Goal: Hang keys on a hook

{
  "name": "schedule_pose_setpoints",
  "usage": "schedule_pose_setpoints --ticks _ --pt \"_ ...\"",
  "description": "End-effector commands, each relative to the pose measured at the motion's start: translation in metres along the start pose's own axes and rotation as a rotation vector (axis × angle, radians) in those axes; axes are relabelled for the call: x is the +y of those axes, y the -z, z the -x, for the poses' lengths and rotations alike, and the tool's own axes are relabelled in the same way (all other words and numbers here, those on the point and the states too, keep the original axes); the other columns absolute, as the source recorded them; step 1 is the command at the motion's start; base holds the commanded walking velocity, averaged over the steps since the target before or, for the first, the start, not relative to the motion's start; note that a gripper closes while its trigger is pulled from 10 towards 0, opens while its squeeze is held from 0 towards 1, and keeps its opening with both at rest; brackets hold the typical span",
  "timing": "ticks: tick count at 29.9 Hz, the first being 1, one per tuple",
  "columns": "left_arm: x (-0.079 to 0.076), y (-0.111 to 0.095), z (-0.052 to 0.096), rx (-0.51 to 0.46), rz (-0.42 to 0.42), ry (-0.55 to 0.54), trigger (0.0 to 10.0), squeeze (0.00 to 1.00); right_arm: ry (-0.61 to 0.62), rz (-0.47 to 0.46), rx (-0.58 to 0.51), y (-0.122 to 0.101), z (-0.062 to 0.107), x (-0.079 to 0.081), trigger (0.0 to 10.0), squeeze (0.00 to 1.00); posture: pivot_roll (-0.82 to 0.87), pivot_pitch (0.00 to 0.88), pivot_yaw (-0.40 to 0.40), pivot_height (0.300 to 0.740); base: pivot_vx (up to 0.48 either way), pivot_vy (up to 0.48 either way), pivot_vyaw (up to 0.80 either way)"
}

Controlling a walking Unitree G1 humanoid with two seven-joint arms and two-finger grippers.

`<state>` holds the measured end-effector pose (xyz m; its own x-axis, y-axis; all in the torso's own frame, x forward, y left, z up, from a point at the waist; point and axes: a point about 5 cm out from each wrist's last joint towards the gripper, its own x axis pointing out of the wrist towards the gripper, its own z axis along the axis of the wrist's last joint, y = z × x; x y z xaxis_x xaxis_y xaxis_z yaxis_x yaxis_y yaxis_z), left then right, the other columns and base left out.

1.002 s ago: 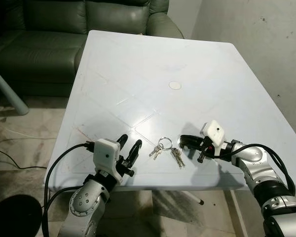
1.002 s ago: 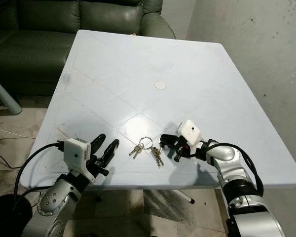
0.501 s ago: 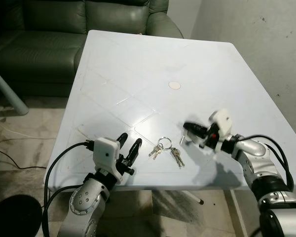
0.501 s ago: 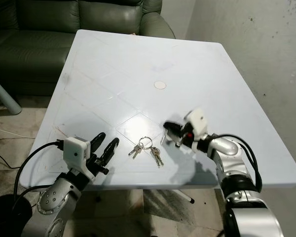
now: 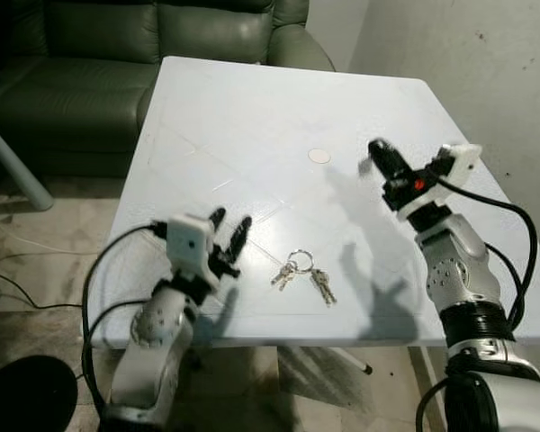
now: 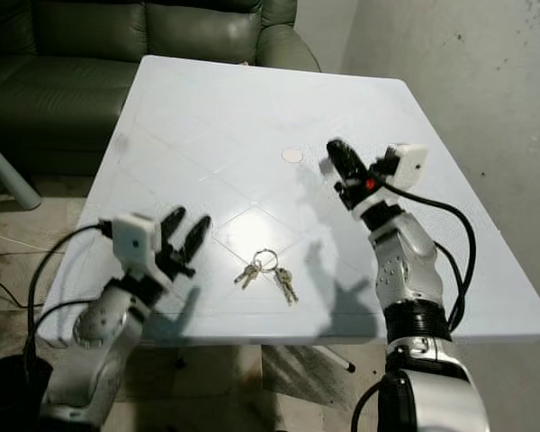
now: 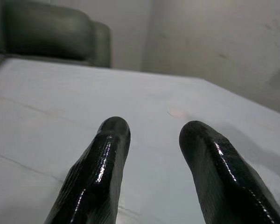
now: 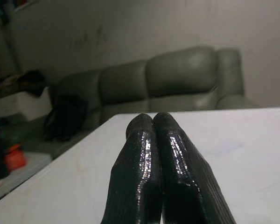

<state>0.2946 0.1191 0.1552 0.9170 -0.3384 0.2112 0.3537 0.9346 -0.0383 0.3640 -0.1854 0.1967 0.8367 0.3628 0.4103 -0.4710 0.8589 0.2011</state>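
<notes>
Two claws are in the air and neither has the keys [image 5: 300, 270], which lie flat on the white counter [image 5: 252, 126] near its front edge, a ring with two small bunches splayed out. The left claw [image 5: 228, 236] hovers just left of them, its two black fingers [image 7: 95, 177] spread apart with nothing between. The right claw [image 6: 340, 162] is raised well above the counter, up and to the right of the keys, fingers pressed tight together on a small, thin grey thing, pointing toward the sofa [image 5: 117, 54].

By the look of it, the task has barely started: the keys are not picked up, and no hook can be made out, so grasping, carrying and hanging all remain.

The counter is a white plastic top with faint moulded diagonal lines and a small round plug [image 5: 319, 156] near its middle. A dark green leather sofa stands behind it, a scuffed grey wall [image 5: 486, 63] runs along the right, and the floor [image 5: 45, 243] is pale tile with a thin cable lying across it.
</notes>
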Motion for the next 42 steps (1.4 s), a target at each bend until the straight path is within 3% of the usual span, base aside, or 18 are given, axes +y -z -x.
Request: schedule_pose_setpoints --ticks 1,3,4,7,11,13,19,27,42 --pt "0.006 0.003 -0.002 0.011 0.008 -0.031 10.0 0.00 0.046 0.032 -0.025 -0.004 0.005 -0.003 10.0 0.00 0.01 0.000 -0.080 0.740 0.000 0.000 0.00" --pt "0.011 0.002 -0.005 0.008 0.010 -0.053 10.0 0.00 0.058 0.056 -0.036 -0.005 0.007 -0.001 10.0 0.00 0.01 0.000 -0.078 0.740 0.000 0.000 0.00" --pt "0.023 0.004 -0.009 0.016 0.026 -0.117 10.0 0.00 0.094 0.094 -0.045 -0.004 0.013 0.003 10.0 0.00 0.00 0.000 -0.071 0.740 0.000 0.000 0.00" --pt "0.039 0.011 -0.011 0.033 0.045 -0.184 10.0 0.00 0.157 0.148 -0.031 0.001 0.024 0.010 10.0 0.00 -0.02 0.000 -0.059 0.740 0.000 0.000 0.00" --pt "0.047 0.016 -0.010 0.052 0.061 -0.217 10.0 0.00 0.213 0.194 -0.018 0.007 0.034 0.010 10.0 0.00 -0.03 0.000 -0.055 0.740 0.000 0.000 0.00" --pt "0.056 0.020 -0.008 0.067 0.084 -0.248 10.0 0.00 0.301 0.231 0.035 0.018 0.047 0.008 10.0 0.00 -0.04 0.000 -0.045 0.740 0.000 0.000 0.00" --pt "0.066 0.023 -0.006 0.079 0.099 -0.280 10.0 0.00 0.363 0.296 0.110 0.028 0.058 0.007 10.0 0.00 -0.04 0.000 -0.035 0.740 0.000 0.000 0.00" --pt "0.077 0.024 -0.002 0.088 0.070 -0.311 10.0 0.00 0.379 0.376 0.163 0.035 0.056 0.010 10.0 0.00 -0.02 0.000 -0.042 0.740 0.000 0.000 -0.06" --pt "0.080 0.023 -0.001 0.088 0.026 -0.316 10.0 0.00 0.372 0.404 0.193 0.042 0.045 0.017 10.0 0.00 0.01 0.000 -0.055 0.740 0.000 0.000 -0.78"
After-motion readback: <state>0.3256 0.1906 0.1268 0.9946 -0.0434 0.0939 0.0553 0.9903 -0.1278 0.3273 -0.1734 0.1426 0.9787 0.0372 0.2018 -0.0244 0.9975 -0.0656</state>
